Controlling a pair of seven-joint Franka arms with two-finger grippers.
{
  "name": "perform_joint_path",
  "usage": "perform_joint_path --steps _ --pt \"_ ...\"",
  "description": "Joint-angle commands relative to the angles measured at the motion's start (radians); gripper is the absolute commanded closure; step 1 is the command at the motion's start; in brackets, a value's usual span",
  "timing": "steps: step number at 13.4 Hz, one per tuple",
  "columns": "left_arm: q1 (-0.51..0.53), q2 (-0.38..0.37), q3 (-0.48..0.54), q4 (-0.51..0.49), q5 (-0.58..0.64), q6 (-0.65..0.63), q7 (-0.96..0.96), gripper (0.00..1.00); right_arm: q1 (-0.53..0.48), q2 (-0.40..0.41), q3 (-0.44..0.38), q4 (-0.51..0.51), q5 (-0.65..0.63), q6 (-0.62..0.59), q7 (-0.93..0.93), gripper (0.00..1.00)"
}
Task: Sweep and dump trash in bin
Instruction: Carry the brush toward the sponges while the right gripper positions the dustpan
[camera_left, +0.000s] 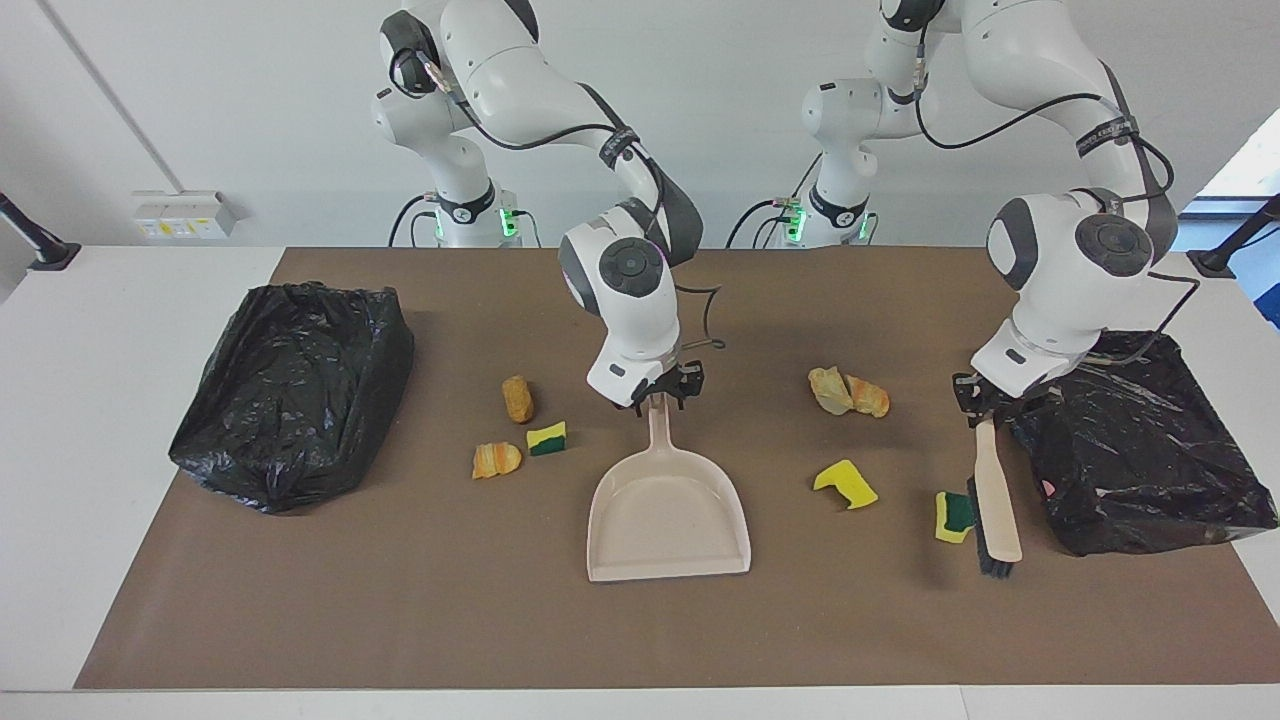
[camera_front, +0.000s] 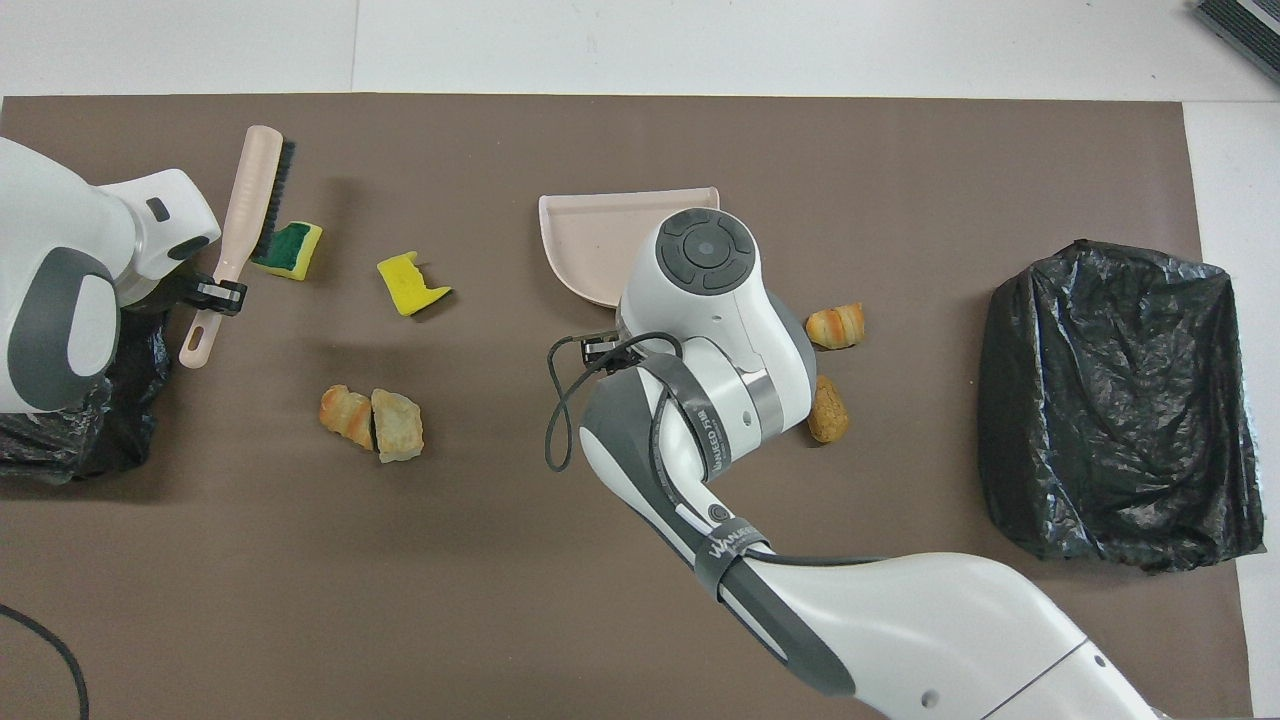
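While your right gripper is closing on the handle of the beige plastic dustpan, its pan lies flat mid-mat, mouth away from the robots — ready to receive. Your left gripper is closed on the handle of the pale long-handled brush with dark bristles, bristles in the air beside one yellow-and-green sponge scrap. Remaining scraps lie scattered either side; the black-bagged bin sits at the right arm's end.
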Motion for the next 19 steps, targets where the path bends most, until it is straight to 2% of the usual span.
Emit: perform_joint_path --steps 1,2,3,5,7,10,16,19 --pt "-0.002 0.04 0.028 0.033 0.017 -0.003 0.036 1.0 -0.003 -0.027 0.006 -0.036 0.011 -0.008 -0.006 0.59" --pt "-0.002 0.051 0.039 0.04 0.017 -0.007 0.039 1.0 -0.003 -0.027 0.006 -0.036 0.011 -0.015 -0.004 0.91" --pt "0.009 0.062 0.054 0.054 0.02 -0.012 0.046 1.0 -0.002 -0.027 0.006 -0.035 0.011 -0.016 0.025 1.0" --pt "0.03 0.079 0.056 0.064 0.018 -0.012 0.083 1.0 -0.002 -0.026 0.006 -0.029 0.008 -0.018 0.042 1.0" --pt "0.03 0.073 0.056 0.05 0.017 -0.035 0.085 1.0 0.0 -0.024 0.026 -0.021 0.013 -0.004 -0.074 1.0" --pt "0.023 0.05 0.056 0.013 0.017 -0.107 0.083 1.0 -0.005 -0.044 0.026 -0.021 0.001 -0.022 -0.117 1.0" --pt "-0.008 -0.019 0.013 -0.103 0.001 -0.146 0.093 1.0 -0.054 -0.161 0.018 -0.045 -0.085 -0.206 -0.542 1.0" --pt "-0.019 -0.032 -0.031 -0.121 -0.055 -0.188 0.082 1.0 -0.079 -0.22 0.018 -0.122 -0.145 -0.213 -0.734 1.0"
